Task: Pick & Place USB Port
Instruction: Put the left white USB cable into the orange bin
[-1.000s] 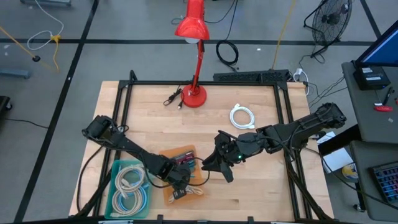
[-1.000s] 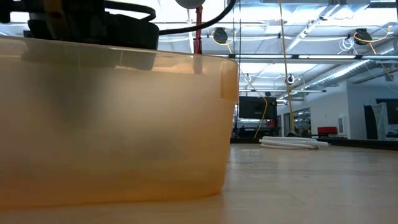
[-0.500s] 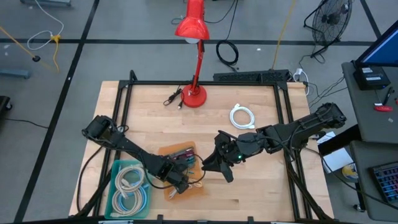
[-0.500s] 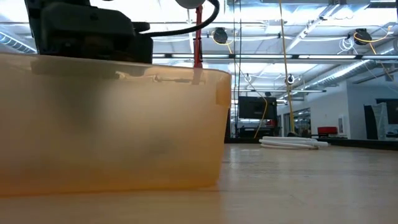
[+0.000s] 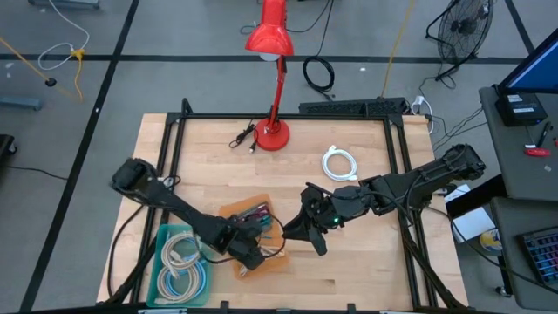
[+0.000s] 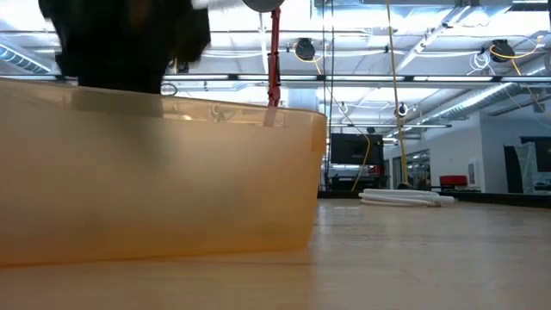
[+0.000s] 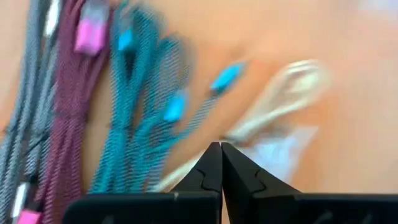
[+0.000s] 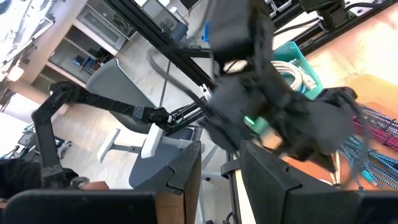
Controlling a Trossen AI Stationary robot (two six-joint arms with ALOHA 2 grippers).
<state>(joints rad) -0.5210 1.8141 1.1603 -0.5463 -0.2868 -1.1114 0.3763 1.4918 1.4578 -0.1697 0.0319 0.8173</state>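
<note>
Orange bin (image 5: pixel 253 228) on counter (image 5: pixel 357 262), USB cables (image 7: pixel 143 118) inside just ahead of left gripper (image 7: pixel 221 158), jaws closed empty, right gripper (image 5: pixel 301 228) beside bin, jaws part-open, gripping nothing visible.

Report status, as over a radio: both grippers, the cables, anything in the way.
Left gripper over orange bin, fingers shut, holding nothing visible. Right gripper beside bin's right edge, fingers parted. Braided cables lie in bin. Nothing in the way.

Red lamp (image 5: pixel 272 52), white cable coil (image 5: pixel 340 163)
</note>
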